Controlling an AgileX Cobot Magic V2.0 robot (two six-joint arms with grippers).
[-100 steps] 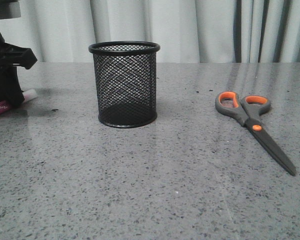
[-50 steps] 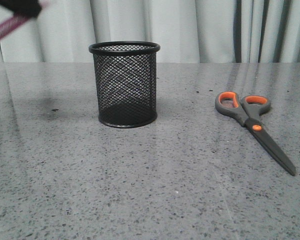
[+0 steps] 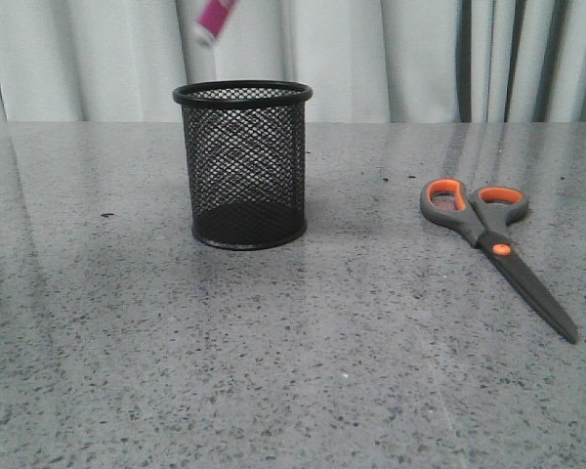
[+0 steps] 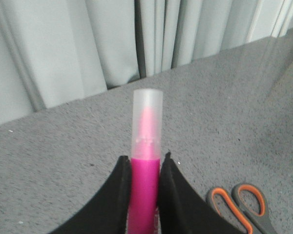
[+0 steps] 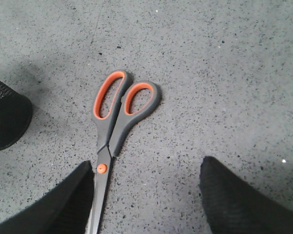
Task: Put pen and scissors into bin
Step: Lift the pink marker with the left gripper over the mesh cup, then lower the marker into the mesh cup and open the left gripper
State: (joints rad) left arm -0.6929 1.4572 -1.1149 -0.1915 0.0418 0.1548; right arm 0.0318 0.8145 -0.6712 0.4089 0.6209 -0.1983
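The black mesh bin [image 3: 242,164] stands upright on the table, left of centre. The magenta pen [image 3: 214,20] hangs in the air just above and behind the bin's rim, blurred. In the left wrist view my left gripper [image 4: 145,163] is shut on the pen [image 4: 146,146], its clear cap sticking out past the fingertips. The scissors [image 3: 493,244] lie flat on the table at the right, handles away from me. In the right wrist view my right gripper [image 5: 146,173] is open above the table, and the scissors [image 5: 118,117] lie beside its one finger.
Grey curtains [image 3: 391,59] hang behind the speckled grey table [image 3: 293,371]. The bin's edge shows in the right wrist view [image 5: 5,119]. The scissors' handles also show in the left wrist view [image 4: 237,204].
The pen has been lifted off the table at the far left and carried up and to the right, to above the bin. The bin and scissors have not moved.
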